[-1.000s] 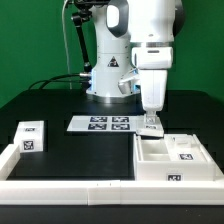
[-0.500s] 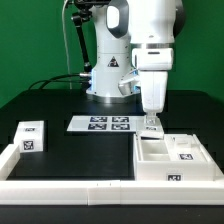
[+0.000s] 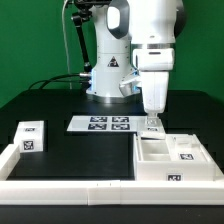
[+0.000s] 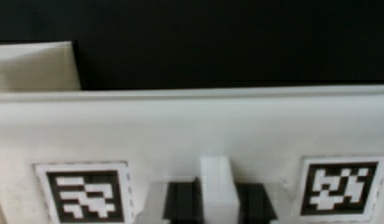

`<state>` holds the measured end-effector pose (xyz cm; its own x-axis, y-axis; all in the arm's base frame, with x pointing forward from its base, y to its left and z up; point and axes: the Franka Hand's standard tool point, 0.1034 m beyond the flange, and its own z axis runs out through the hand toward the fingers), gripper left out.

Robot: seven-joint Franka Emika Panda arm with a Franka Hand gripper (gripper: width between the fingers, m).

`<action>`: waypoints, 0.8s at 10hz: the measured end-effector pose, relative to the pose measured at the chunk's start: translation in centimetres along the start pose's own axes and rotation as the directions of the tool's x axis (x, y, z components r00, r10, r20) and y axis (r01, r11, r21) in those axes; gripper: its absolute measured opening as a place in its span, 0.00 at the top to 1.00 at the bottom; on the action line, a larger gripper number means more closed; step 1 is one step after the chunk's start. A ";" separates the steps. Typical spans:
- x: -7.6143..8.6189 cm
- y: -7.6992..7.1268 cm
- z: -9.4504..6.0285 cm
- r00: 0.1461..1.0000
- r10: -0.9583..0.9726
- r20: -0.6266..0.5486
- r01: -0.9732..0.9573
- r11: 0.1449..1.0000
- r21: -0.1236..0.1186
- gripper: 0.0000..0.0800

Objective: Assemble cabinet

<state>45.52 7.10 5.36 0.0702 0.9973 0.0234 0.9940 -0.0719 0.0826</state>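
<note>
The cabinet (image 3: 152, 172) is a large white open box with inner compartments and a tag on its front, lying at the exterior view's right. My gripper (image 3: 151, 128) points straight down onto a separate tagged white panel at its far edge. In the wrist view the two dark fingers (image 4: 178, 203) pinch a thin white part of that panel (image 4: 189, 125), so my gripper (image 4: 215, 202) is shut on it. Black-and-white tags (image 4: 82, 193) sit on both sides of the fingers. A tagged white piece (image 3: 185, 153) lies inside the box.
A small tagged white block (image 3: 30, 137) sits at the exterior view's left. The marker board (image 3: 103, 124) lies flat behind the middle of the table. A low white border wall (image 3: 70, 188) runs along the front. The robot's base (image 3: 108, 75) stands at the back.
</note>
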 end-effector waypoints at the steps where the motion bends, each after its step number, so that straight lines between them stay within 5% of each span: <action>1: -0.1 0.0 0.1 1.000 0.000 0.002 0.000 1.000 0.004 0.91; 8: -0.2 0.2 0.2 1.000 -0.006 0.002 0.006 1.000 0.005 0.91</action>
<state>45.77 6.89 5.14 0.0643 0.9977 0.0212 0.9948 -0.0658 0.0774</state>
